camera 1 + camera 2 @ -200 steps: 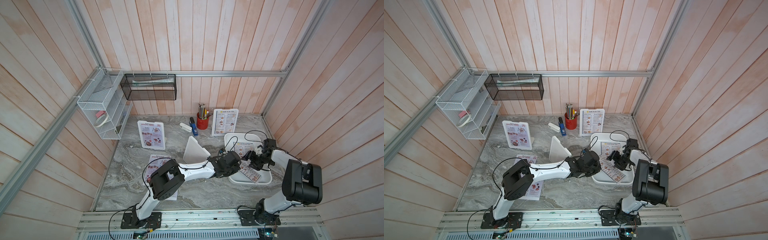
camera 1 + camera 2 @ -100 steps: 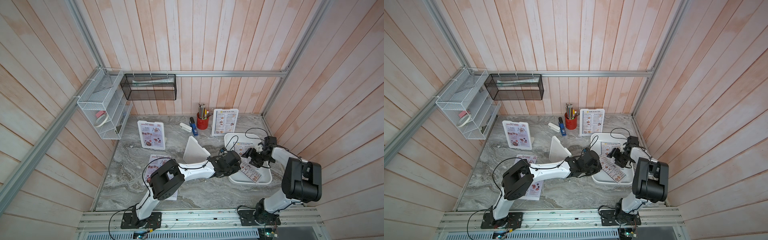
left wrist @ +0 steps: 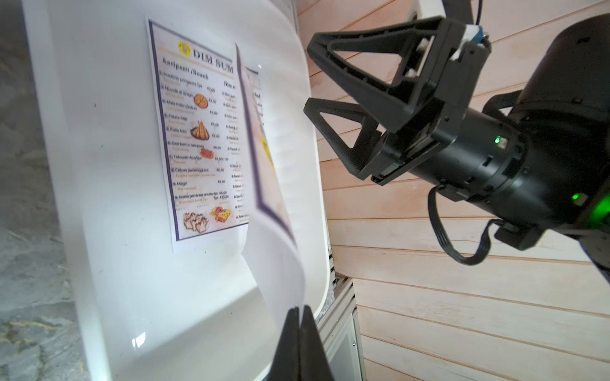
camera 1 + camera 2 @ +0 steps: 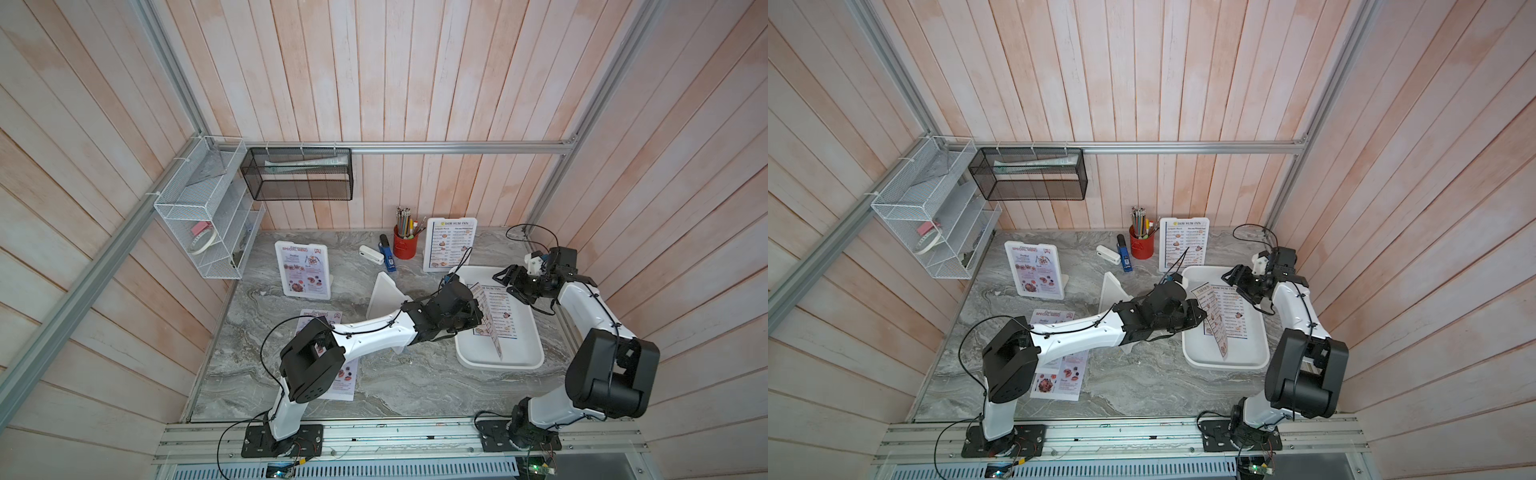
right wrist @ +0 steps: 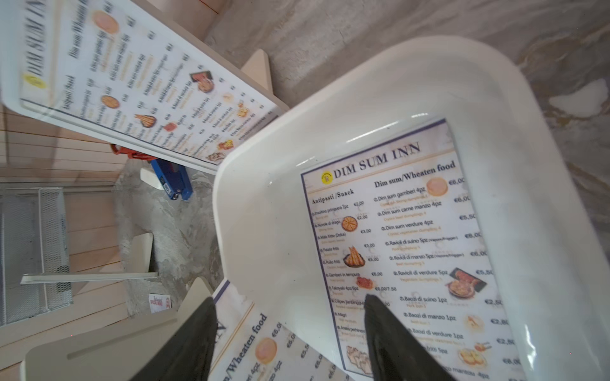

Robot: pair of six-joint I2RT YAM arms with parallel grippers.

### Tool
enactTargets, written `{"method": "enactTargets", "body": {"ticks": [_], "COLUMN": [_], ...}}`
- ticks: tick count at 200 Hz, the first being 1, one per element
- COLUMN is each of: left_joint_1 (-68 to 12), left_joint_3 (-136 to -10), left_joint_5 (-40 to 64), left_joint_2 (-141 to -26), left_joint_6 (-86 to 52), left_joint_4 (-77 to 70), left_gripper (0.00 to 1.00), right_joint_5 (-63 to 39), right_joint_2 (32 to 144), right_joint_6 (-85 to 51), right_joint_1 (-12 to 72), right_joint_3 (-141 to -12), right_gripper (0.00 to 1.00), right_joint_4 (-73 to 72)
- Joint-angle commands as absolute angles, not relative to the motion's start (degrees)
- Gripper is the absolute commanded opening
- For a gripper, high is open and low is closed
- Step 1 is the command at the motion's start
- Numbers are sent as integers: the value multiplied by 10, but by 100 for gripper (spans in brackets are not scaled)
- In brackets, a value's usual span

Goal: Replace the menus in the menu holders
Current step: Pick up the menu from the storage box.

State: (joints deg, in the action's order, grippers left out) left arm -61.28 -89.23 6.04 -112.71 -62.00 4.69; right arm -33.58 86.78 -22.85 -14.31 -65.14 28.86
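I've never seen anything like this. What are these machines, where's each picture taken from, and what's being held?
Two robot arms stand at the front of a marble table. Two pictures look down from overhead; two come from cameras on the arms' wrists. The left gripper is shut on a Dim Sum Inn sheet above the white tray, where another sheet lies flat. The right gripper hangs open over the tray, empty. Three white menu holders stand on the table: one shows a red menu, one a Dim Sum Inn menu, one turned away.
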Motion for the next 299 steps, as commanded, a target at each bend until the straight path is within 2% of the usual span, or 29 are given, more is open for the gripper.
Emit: {"method": "enactTargets", "body": {"ticks": [1,21,50,64,102,141,177,219,260,278,299], "left_joint_1": [-602,-580,-552,-510,-464,-446,-439,-439,-419,-411,-402], "left_joint_3": [-900,-902,-912,-916,-920,-920,-920,-918,-917,-917,-916], "left_joint_5": [71,92,123,150,213,208,218,231,241,245,248], "left_joint_2": [-1085,-1052,-999,-976,-904,-843,-806,-796,-805,-808,-812], "left_joint_6": [-535,-477,-378,-344,-235,-147,-110,-112,-111,-109,-109], "left_joint_4": [55,75,112,132,211,296,334,342,342,340,338], "left_gripper": [0,0,0,0,0,0,0,0,0,0,0], "right_joint_5": [-378,-429,-520,-550,-713,-798,-816,-852,-876,-882,-882], "right_joint_2": [847,820,763,743,751,789,835,860,866,860,846], "right_joint_6": [-225,-232,-247,-256,-369,-327,-304,-342,-563,-603,-597], "right_joint_1": [-143,-144,-117,-97,-78,-11,32,68,77,76,76], "right_joint_3": [-680,-677,-642,-623,-583,-621,-656,-670,-618,-606,-596], "right_gripper": [72,72,73,74,73,73,73,73,63,59,53], "right_joint_4": [284,238,87,11,-237,-255,-258,-316,-580,-618,-596]}}
